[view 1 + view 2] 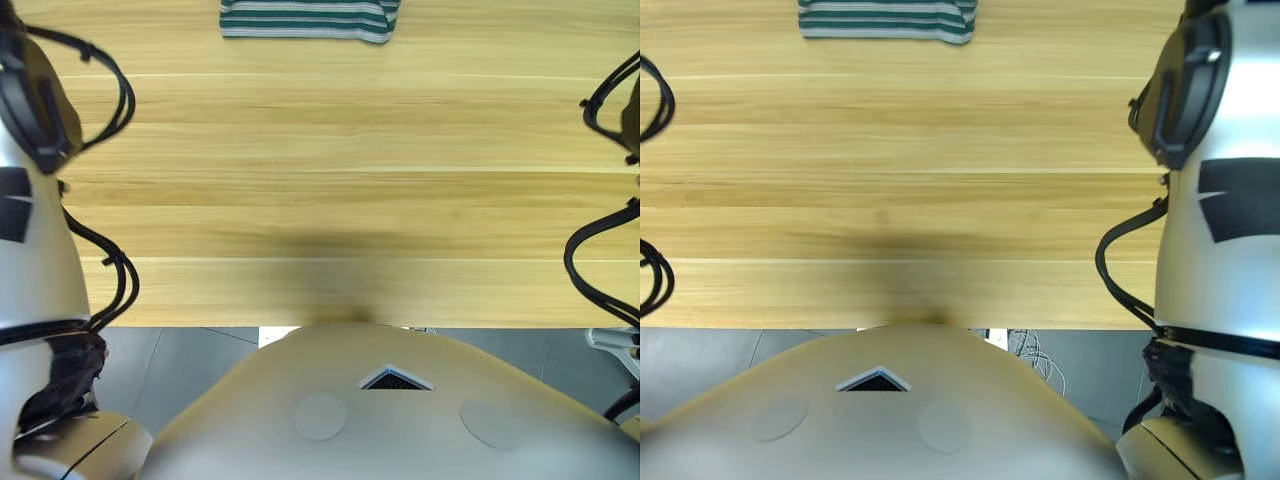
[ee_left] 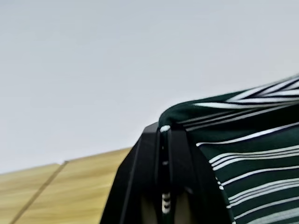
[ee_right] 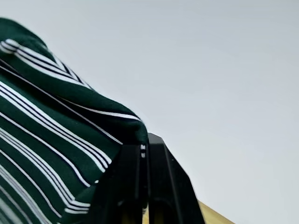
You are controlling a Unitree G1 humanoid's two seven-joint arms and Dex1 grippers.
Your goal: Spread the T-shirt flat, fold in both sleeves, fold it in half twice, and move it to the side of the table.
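Holding green striped T-shirt (image 1: pixel 308 20) in both grippers: left gripper (image 2: pixel 164 135) clamped on fabric edge, right gripper (image 3: pixel 143 151) same. Cloth hangs at far side of wooden table (image 1: pixel 320 200), lower edge seemingly on wood. My call: keep grips level, pull corners apart evenly, lower slowly so shirt lands flat, no bunching.

T-shirt (image 1: pixel 308 20) at far middle of table (image 1: pixel 330 200), left gripper (image 2: pixel 164 140), right gripper (image 3: pixel 142 155) on it
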